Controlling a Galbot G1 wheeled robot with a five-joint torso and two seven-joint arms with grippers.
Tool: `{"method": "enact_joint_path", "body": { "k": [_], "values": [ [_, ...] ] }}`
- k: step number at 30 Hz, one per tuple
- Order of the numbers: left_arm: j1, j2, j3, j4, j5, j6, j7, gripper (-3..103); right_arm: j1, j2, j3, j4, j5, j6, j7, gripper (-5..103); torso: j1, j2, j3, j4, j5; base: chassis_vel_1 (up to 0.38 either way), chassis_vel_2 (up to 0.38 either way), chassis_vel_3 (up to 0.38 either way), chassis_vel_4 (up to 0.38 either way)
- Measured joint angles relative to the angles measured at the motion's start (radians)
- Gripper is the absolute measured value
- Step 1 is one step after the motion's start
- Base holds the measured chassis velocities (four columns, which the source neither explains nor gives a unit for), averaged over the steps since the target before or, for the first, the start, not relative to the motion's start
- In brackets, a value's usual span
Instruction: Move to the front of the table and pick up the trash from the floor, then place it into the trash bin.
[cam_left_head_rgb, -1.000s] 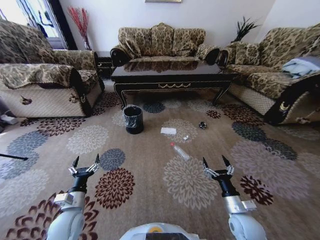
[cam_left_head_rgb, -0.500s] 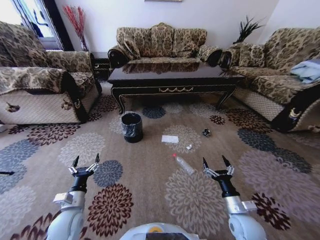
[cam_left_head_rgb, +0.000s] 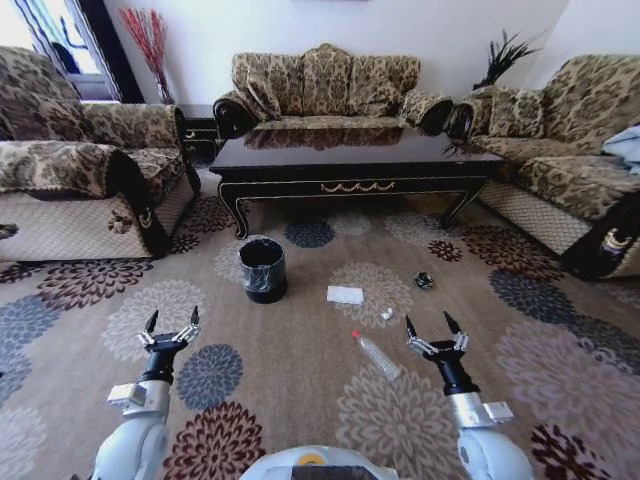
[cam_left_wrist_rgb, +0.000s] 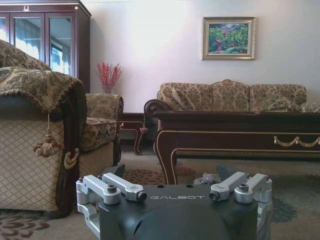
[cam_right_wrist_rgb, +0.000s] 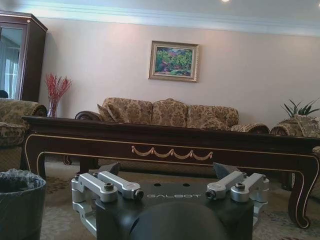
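We faced the table (cam_left_head_rgb: 355, 165), left gripper (cam_left_head_rgb: 170, 326) and right gripper (cam_left_head_rgb: 432, 328) both spread wide, holding nothing, bottle (cam_left_head_rgb: 378, 355), paper (cam_left_head_rgb: 345, 295), trash bin (cam_left_head_rgb: 262, 270) on floor (cam_left_head_rgb: 290, 370).

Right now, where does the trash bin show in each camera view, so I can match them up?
Head view: the trash bin stands on the carpet, left of centre, before the table's left front leg.
Left wrist view: I can't make it out.
Right wrist view: at the lower left edge, beside the claw.
Shared landmark: the table.
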Motion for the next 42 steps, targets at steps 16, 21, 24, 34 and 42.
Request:
{"method": "enact_joint_path", "body": {
  "k": [16, 21, 24, 34, 42],
  "values": [
    [-0.001, 0.0, -0.001, 0.002, 0.0, 0.0, 0.0, 100, 0.0, 0.0, -0.005, -0.002, 0.001, -0.001, 0.002, 100, 0.0, 0.0, 0.0, 0.0, 0.0002, -0.17, 0.176, 0.18, -0.172],
    [-0.004, 0.0, -0.001, 0.007, 0.0, 0.0, 0.0, 100, 0.002, 0.001, -0.009, -0.004, 0.001, -0.001, 0.003, 100, 0.0, 0.0, 0.0, 0.0, 0.0001, -0.145, 0.155, 0.149, -0.139],
    [-0.007, 0.0, 0.0, 0.01, 0.0, 0.0, 0.0, 100, 0.002, 0.002, -0.013, -0.004, 0.003, -0.001, 0.007, 100, 0.0, 0.0, 0.0, 0.0, 0.0001, -0.126, 0.14, 0.129, -0.142],
    [-0.023, 0.011, 0.011, 0.007, -0.012, 0.004, -0.013, 100, 0.002, 0.006, -0.02, -0.001, 0.006, -0.001, 0.015, 100, 0.0, 0.0, 0.0, 0.0001, 0.0001, -0.034, 0.042, 0.034, -0.038],
    [-0.093, 0.092, 0.019, -0.02, -0.079, 0.076, -0.08, 100, -0.001, 0.007, -0.022, 0.015, 0.004, 0.0, 0.015, 100, 0.0, 0.0, 0.0, 0.0, -0.0001, 0.0, 0.0, 0.0, 0.0]
  ]
}}
